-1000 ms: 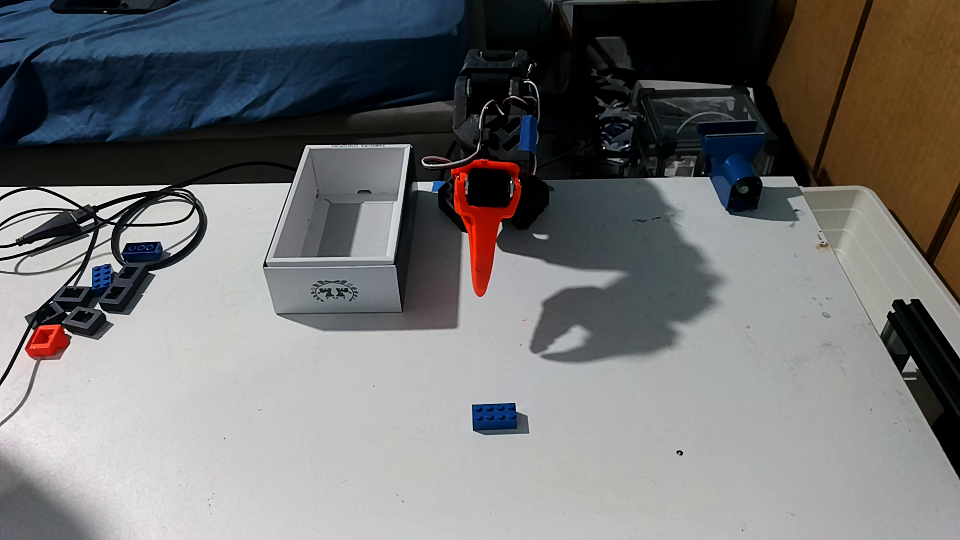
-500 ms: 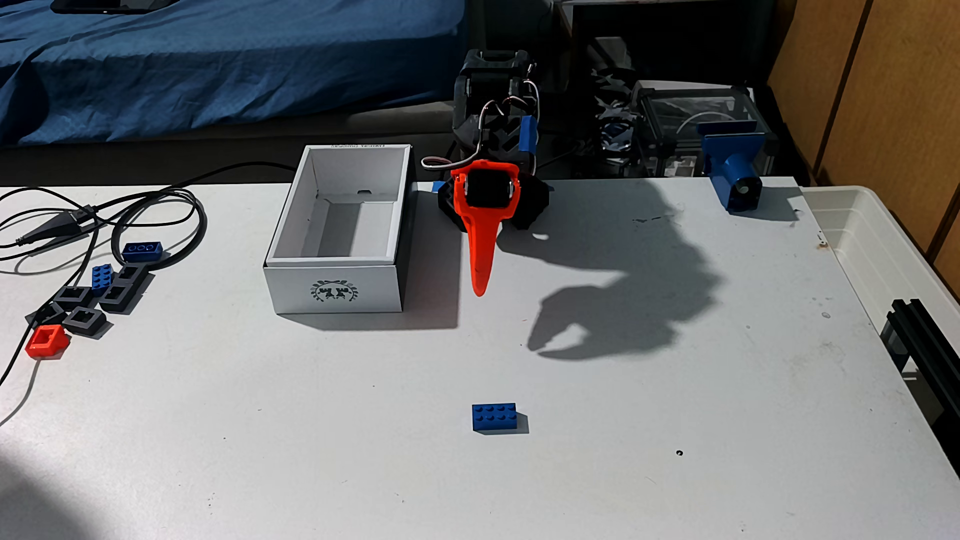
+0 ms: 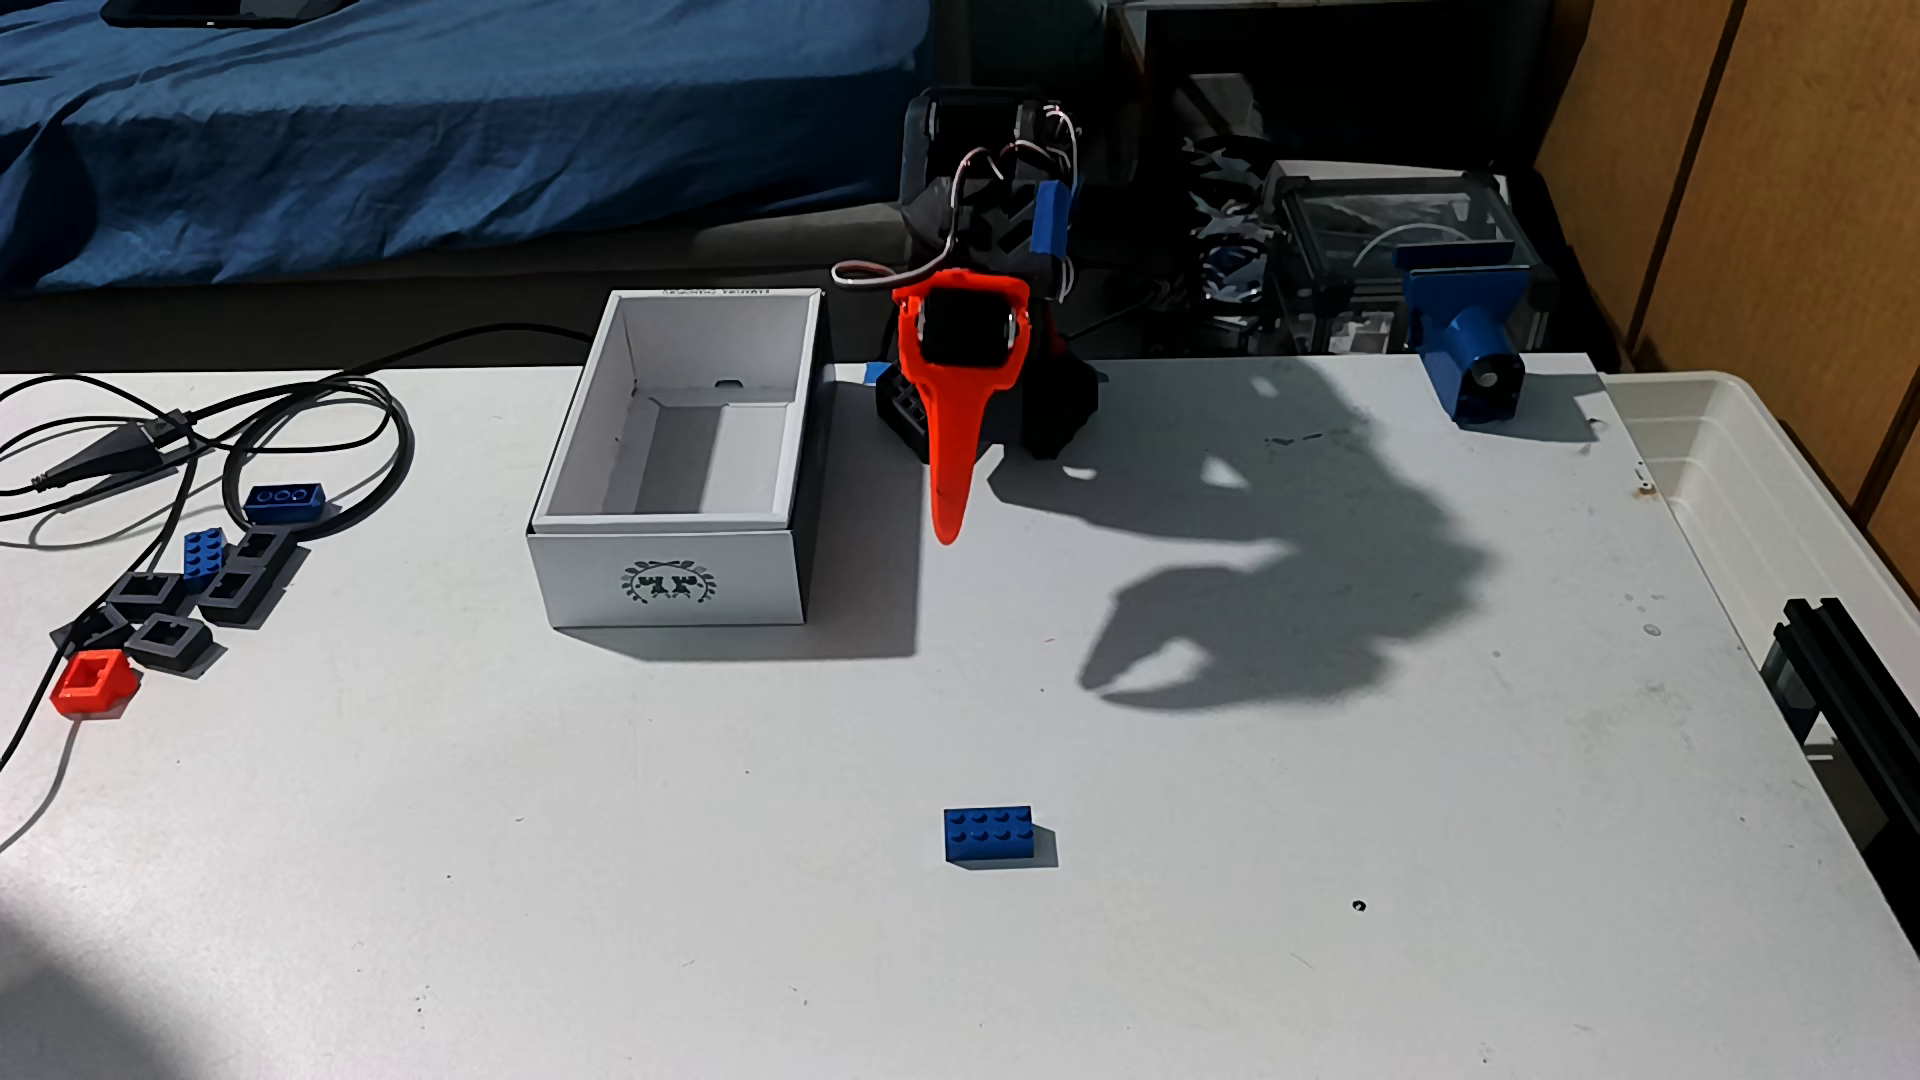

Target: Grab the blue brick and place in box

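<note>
Spanning most of the fixed view, the table [image 3: 1351, 935] carries everything; the box [image 3: 673, 582] stands open and empty on its far left-centre part, just beside the arm's base, while the gripper [image 3: 945, 535] hangs raised in the air to the box's right, orange finger pointing down. Whether its jaws are apart or together cannot be told, since the finger is seen edge-on. The brick [image 3: 988, 834] lies flat, studs up, on bare table well apart from the gripper and nearer the camera. The reach is long, so an off-centre descent could nudge the brick aside; on the carry back, a low pass could clip the box's tall wall; smaller bricks [image 3: 204, 550] far left might draw a wrong pick
</note>
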`<state>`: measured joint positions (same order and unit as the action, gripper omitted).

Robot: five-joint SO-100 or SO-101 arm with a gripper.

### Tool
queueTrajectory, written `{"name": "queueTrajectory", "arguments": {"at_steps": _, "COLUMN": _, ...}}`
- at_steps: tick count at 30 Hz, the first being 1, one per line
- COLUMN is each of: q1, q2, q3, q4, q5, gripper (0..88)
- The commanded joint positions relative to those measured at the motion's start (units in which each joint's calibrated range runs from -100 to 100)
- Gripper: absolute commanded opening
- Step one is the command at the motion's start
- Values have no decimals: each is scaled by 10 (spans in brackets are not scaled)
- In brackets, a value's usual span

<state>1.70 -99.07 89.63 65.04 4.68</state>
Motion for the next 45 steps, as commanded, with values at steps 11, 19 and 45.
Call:
{"name": "queueTrajectory", "arguments": {"at_steps": 11, "q1": 9, "q2": 6, "q3": -55, "q4": 12, "q5": -2, "gripper": 10}}
{"name": "queueTrajectory", "arguments": {"at_steps": 19, "q1": 11, "q2": 6, "q3": -84, "q4": 24, "q5": -1, "gripper": 14}}
{"name": "queueTrajectory", "arguments": {"at_steps": 45, "q1": 28, "q2": 127, "q3": -298, "q4": 42, "q5": 2, "gripper": 14}}
